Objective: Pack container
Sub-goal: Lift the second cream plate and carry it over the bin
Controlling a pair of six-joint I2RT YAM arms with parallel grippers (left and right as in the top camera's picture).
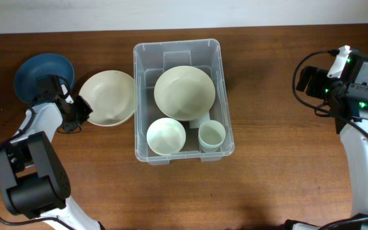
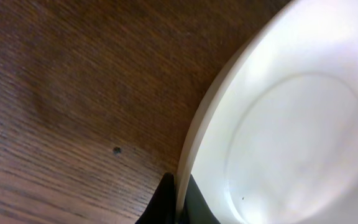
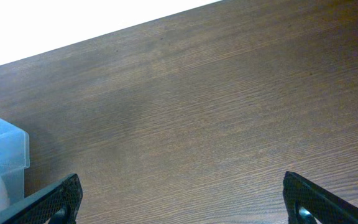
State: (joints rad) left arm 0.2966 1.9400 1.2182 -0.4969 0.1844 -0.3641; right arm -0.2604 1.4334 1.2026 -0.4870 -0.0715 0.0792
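Note:
The clear plastic container [image 1: 177,150] stands mid-table; a corner shows in the right wrist view [image 3: 5,149]. It holds a large cream bowl [image 1: 184,92], a smaller pale green bowl [image 1: 166,136] and a pale green cup [image 1: 211,135]. A cream bowl [image 1: 109,96] sits on the table left of the container. My left gripper [image 1: 82,110] is shut on its left rim; in the left wrist view the fingers [image 2: 180,199] pinch the rim of the bowl [image 2: 291,124]. My right gripper [image 3: 182,199] is open and empty over bare table at the right [image 1: 312,80].
A dark blue bowl [image 1: 42,75] sits at the far left, behind the left arm. The table's far edge runs along the top of the overhead view.

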